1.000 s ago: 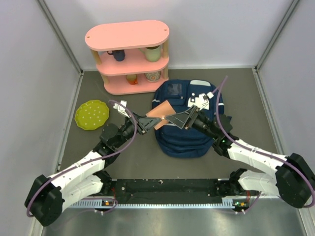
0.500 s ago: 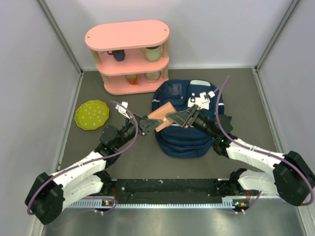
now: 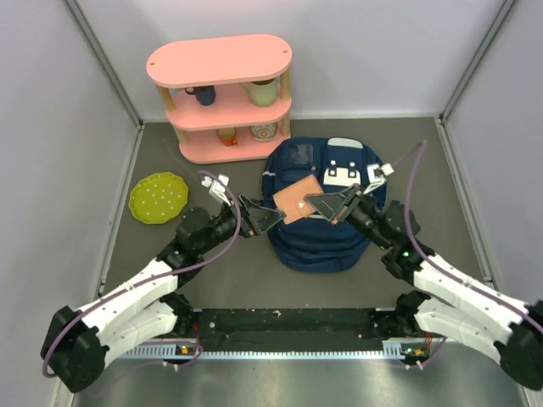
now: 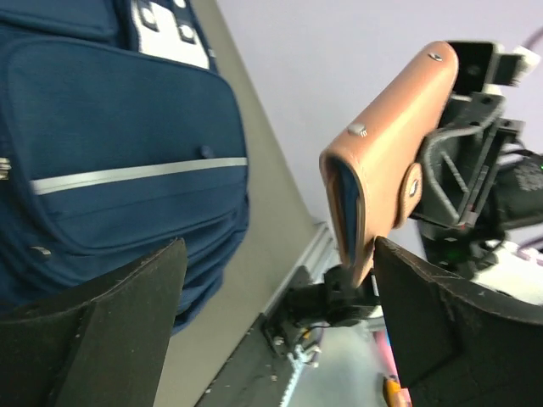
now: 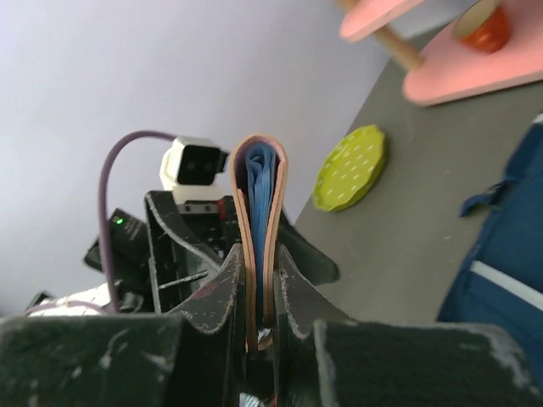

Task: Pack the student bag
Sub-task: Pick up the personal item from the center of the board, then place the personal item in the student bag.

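Right wrist view: right gripper (image 5: 261,284) clenched on flat tan leather fold-over wallet (image 5: 259,191), smooth, rounded spine, blue lining, metal studs. left gripper (image 4: 276,322) spread wide, grasping nothing. Soft navy-blue striped fabric student bag (image 3: 327,242) lies frame centre, under both. Step: likely hand-over; next needs a bag opening.

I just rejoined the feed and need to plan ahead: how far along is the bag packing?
Done: the tan wallet is off the table, clamped in the right gripper, with the left gripper open beside it. In hand: the wallet is held above the backpack. Left: it is not yet inside, and no pocket shows open, so opening and stowing likely remain.
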